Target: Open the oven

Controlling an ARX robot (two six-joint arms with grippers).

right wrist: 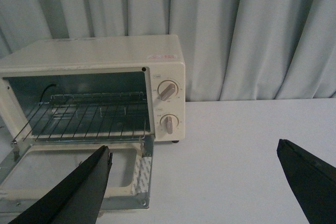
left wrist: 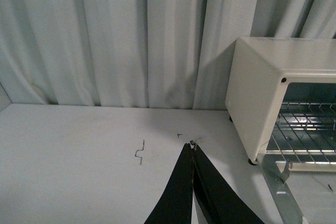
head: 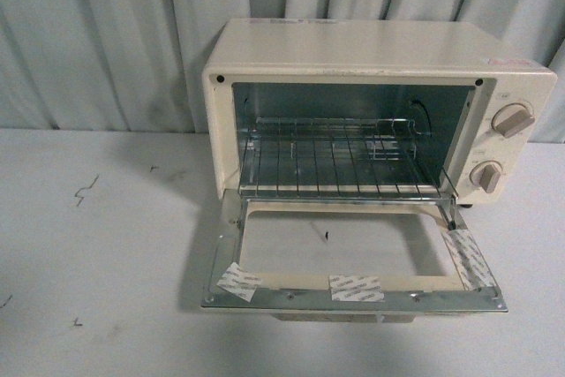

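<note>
The cream-white oven (head: 371,50) stands on the white table, its glass door (head: 353,258) folded fully down and lying flat toward me. Inside, the wire rack (head: 340,161) shows, and two beige knobs (head: 512,119) sit on the right panel. Neither arm appears in the front view. In the left wrist view my left gripper (left wrist: 193,145) is shut with nothing in it, hovering over bare table left of the oven (left wrist: 273,87). In the right wrist view my right gripper (right wrist: 194,150) is wide open and empty, set back to the right of the oven (right wrist: 94,59) and its lowered door (right wrist: 79,174).
A pleated grey curtain (head: 115,33) closes off the back. Small dark scuff marks (head: 86,190) dot the table left of the oven. White tape patches (head: 356,287) are stuck on the door's frame. Open tabletop (right wrist: 236,145) lies to the oven's right.
</note>
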